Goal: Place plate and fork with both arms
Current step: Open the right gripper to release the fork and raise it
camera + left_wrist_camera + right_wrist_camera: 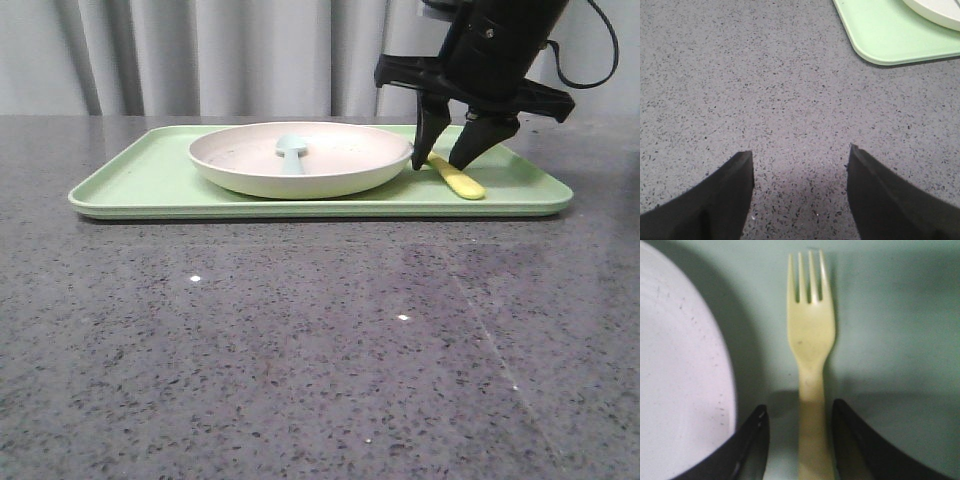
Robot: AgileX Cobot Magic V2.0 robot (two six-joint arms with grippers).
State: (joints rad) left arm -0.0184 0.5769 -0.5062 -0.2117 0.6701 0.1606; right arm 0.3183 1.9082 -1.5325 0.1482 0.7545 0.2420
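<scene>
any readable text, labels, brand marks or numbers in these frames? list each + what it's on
None. No words, numbers or logos show in any view.
The plate, fork, pale blue spoon and green tray are all unmarked.
The right gripper and left gripper show only plain black surfaces.

The fork (811, 340) handle runs off the right wrist view's edge; its tines look blurred.
</scene>
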